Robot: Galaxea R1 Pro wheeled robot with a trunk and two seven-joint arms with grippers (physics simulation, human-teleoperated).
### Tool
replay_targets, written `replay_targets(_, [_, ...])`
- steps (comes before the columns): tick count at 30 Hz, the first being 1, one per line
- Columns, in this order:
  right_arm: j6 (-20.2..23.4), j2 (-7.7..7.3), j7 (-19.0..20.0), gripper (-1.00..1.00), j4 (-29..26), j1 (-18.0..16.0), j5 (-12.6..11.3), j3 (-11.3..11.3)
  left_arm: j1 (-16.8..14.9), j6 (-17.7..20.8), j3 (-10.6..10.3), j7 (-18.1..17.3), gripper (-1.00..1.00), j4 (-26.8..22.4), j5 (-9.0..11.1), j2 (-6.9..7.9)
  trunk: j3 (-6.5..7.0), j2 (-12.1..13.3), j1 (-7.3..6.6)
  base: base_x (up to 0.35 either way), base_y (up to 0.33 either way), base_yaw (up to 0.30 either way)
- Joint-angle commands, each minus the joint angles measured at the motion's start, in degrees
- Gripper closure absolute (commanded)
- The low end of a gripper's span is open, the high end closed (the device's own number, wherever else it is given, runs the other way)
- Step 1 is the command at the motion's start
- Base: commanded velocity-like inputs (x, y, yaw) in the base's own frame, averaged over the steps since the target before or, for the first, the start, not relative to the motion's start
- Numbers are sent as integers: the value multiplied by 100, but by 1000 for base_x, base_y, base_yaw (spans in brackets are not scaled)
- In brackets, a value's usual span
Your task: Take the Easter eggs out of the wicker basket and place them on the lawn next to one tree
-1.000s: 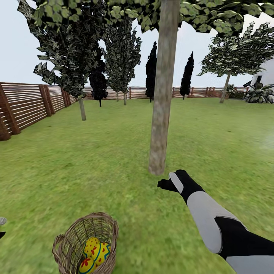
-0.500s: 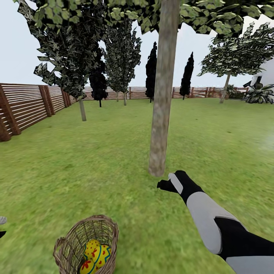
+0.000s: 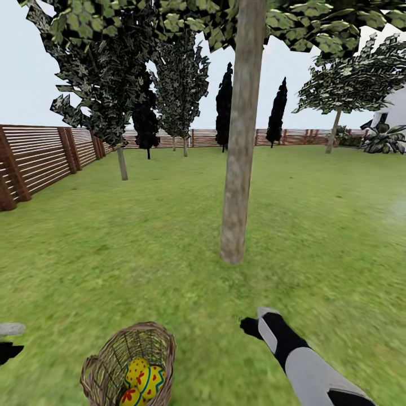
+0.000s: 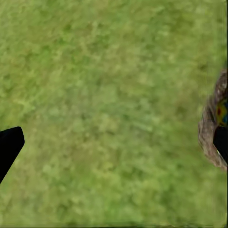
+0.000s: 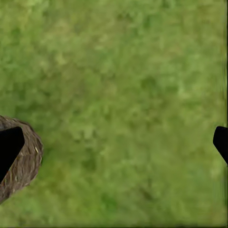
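Observation:
The wicker basket (image 3: 127, 366) stands on the lawn (image 3: 141, 254) at the near left, with the yellow Easter eggs (image 3: 141, 379) clustered inside it. A thick grey-brown tree (image 3: 239, 169) rises from the grass straight ahead. My right gripper (image 3: 251, 326) hovers over the grass to the right of the basket, well short of the trunk; in the right wrist view my right gripper (image 5: 114, 145) is open and empty, with the basket (image 5: 26, 161) beside one finger. The left gripper (image 4: 114, 145) is open over grass, with the basket rim (image 4: 209, 137) and a bit of egg (image 4: 222, 111) at its side.
A brown slat fence (image 3: 34, 158) runs along the left and far side of the lawn. Thin-trunked trees (image 3: 121, 160) and dark cypresses (image 3: 224, 110) stand farther back. Another leafy tree (image 3: 335, 132) and a white building (image 3: 395, 110) are at the far right.
My right arm has drawn back from near the tree's base towards me, and its gripper now sits lower, level with the basket. The basket and eggs have not moved.

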Motion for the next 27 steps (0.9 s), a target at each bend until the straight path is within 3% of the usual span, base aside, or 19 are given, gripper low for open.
replay_targets(1, [-308, -2, -41, -100, -15, 234, -57, 1, -6, 36, 5, 23, -100, -12, 35, -217, 14, 38, -23, 0, 0, 0])
replay_targets(3, [-614, -2, -41, -100, -11, 396, -53, 9, -6, 20, -1, 114, -100, -17, 33, -413, 49, 118, -67, 0, 0, 0])
replay_targets(4, [-859, -2, -41, -100, -2, 502, -57, 16, -6, 2, -6, 297, -100, -20, 32, -603, 67, 158, -89, 0, 0, 0])
replay_targets(7, [-1089, 7, -41, -100, 9, 600, -53, 32, -6, -54, -16, 680, -100, -23, 31, -904, 103, 238, -133, 0, 0, 0])
replay_targets(8, [-1189, 13, -41, -100, 12, 655, -50, 38, -5, -161, -34, 929, -100, -24, 29, -1104, 103, 238, -133, 0, 0, 0])
replay_targets(12, [-1508, 17, -41, -100, 16, 820, -50, 46, -1, -447, -94, 1338, -100, -25, 27, -1457, 103, 238, -133, 0, 0, -23])
replay_targets(17, [-1737, 23, -41, -100, 29, 922, -54, 49, 2, -583, -129, 1499, -100, -31, 28, -1605, 103, 238, -133, 0, -4, -178])
replay_targets(27, [-1819, 14, -41, -100, 132, 959, -48, 49, 2, -617, -272, 1559, -100, 0, 20, -1642, 103, 238, -133, 0, -188, -170])
